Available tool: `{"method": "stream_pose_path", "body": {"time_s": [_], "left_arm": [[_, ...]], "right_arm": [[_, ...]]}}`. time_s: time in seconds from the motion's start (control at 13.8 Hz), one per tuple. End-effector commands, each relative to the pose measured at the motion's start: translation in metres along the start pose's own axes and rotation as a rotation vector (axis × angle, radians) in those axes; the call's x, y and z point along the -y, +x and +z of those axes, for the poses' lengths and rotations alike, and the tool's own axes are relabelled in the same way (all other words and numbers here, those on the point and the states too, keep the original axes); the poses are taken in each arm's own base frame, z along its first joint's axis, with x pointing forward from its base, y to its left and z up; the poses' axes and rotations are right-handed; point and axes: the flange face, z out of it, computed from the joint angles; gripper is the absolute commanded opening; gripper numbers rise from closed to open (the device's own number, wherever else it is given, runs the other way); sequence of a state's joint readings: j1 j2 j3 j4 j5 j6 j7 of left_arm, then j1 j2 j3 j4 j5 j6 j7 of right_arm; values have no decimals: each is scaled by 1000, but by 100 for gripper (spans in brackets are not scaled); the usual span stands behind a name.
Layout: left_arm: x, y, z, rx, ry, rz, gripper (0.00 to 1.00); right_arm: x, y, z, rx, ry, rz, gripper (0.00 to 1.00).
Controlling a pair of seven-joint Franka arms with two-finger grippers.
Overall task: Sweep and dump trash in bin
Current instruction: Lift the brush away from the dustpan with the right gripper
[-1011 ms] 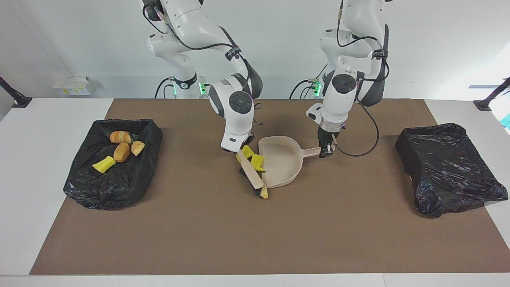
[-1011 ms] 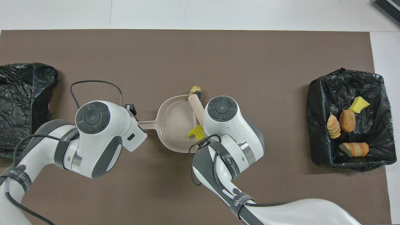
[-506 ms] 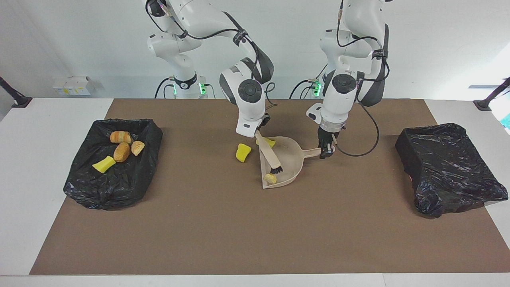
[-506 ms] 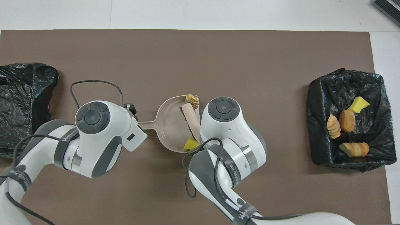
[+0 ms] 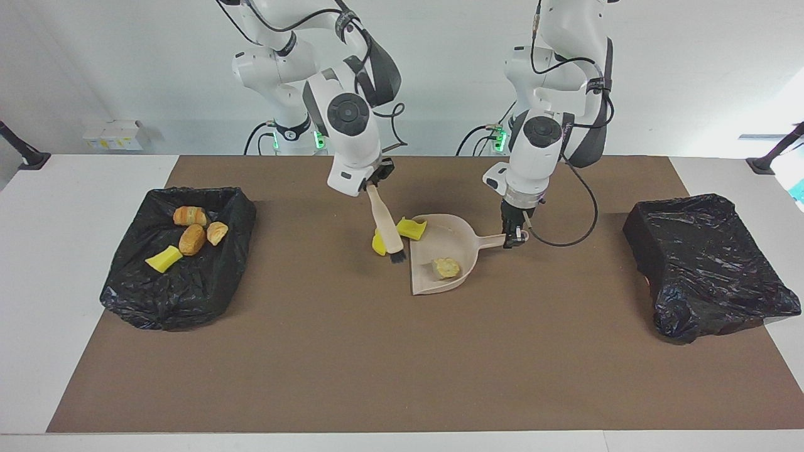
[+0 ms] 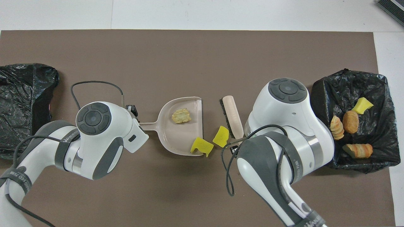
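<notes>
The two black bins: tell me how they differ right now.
The bin at the right arm's end lies open and holds four scraps; the bin at the left arm's end shows no scraps in either view. The first has raised sides; the second stands bulkier. Both are lined with crinkled black plastic.

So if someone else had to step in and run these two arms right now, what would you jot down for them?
Left gripper: shut on the dustpan handle, pan flat on the mat.
Right gripper: shut on the brush, bristles down beside the pan's open edge.
Done: four scraps lie in the bin at the right arm's end; one bread lump is inside the pan.
Left: one yellow chunk sits at the pan's lip, another yellow chunk lies on the mat by the brush. Sweep both in, then dump.
The other bin shows nothing in it.
</notes>
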State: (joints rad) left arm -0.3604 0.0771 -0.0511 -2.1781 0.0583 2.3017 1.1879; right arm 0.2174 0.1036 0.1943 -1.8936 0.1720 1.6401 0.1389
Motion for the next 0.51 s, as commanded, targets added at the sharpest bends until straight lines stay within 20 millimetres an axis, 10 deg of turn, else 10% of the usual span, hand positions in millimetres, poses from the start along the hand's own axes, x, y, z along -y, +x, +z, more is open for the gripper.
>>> {"method": "stream_pose_path", "body": {"time_s": [0.0,0.43], "left_arm": [[-3,-2,-2,15,-1,21,0],[-4,-2,-1,24,-16,33,0]], "right_arm": [[-26,-18,28,-5,-14,109,0],[-31,-54,107,-58,-39,271,0]]}}
